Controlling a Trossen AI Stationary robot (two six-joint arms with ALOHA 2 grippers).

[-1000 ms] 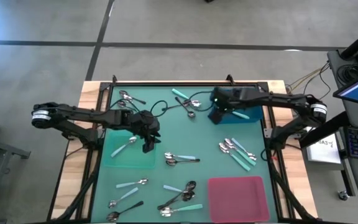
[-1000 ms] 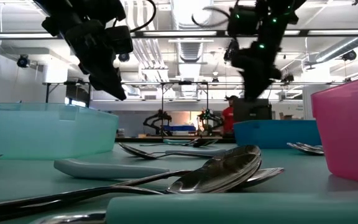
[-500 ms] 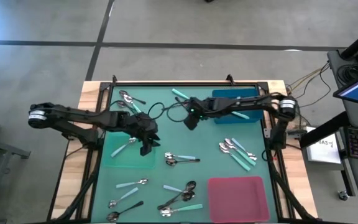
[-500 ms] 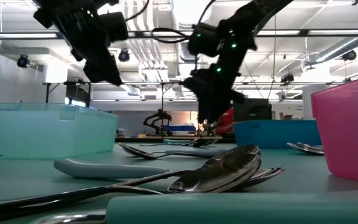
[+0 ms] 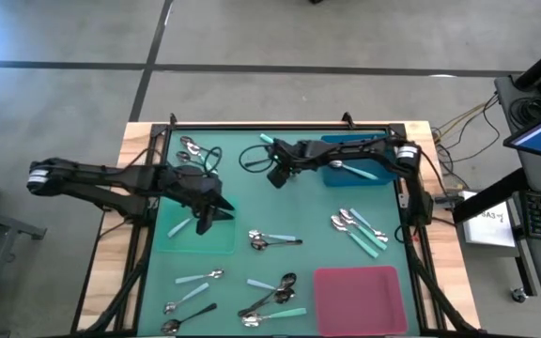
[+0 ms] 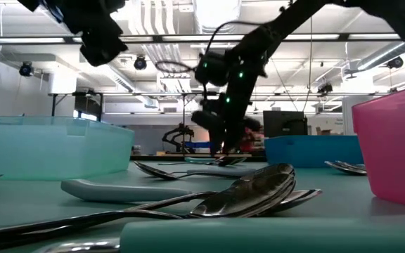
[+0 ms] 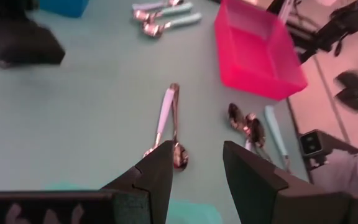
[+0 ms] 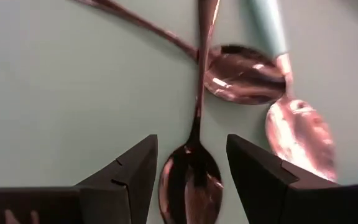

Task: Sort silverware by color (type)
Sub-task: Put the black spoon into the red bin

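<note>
The silverware lies in scattered groups on the green table. My right gripper (image 5: 275, 178) is open and low over the far middle of the table. Its fingers stand on either side of the bowl of a dark all-metal spoon (image 8: 190, 180) without touching it. Two more spoons (image 8: 244, 73) lie just beyond, one with a teal handle (image 8: 267, 25). My left gripper (image 5: 203, 222) hangs open and empty high over the teal tray (image 5: 172, 242), where one spoon (image 5: 184, 225) lies. A pale-blue-handled spoon (image 7: 165, 115) and a metal one show past its fingers.
A blue tray (image 5: 374, 145) at the far right holds one spoon (image 5: 353, 170). A pink tray (image 5: 360, 296) stands near right. More spoons lie at the far left (image 5: 192, 147), right (image 5: 357, 230), centre (image 5: 275, 241) and near edge (image 5: 272, 296).
My right gripper has gone from above the blue tray toward the table's left and down, ending low over the spoons at the far middle. My left gripper has risen and drawn back toward the table's left edge, still open.
</note>
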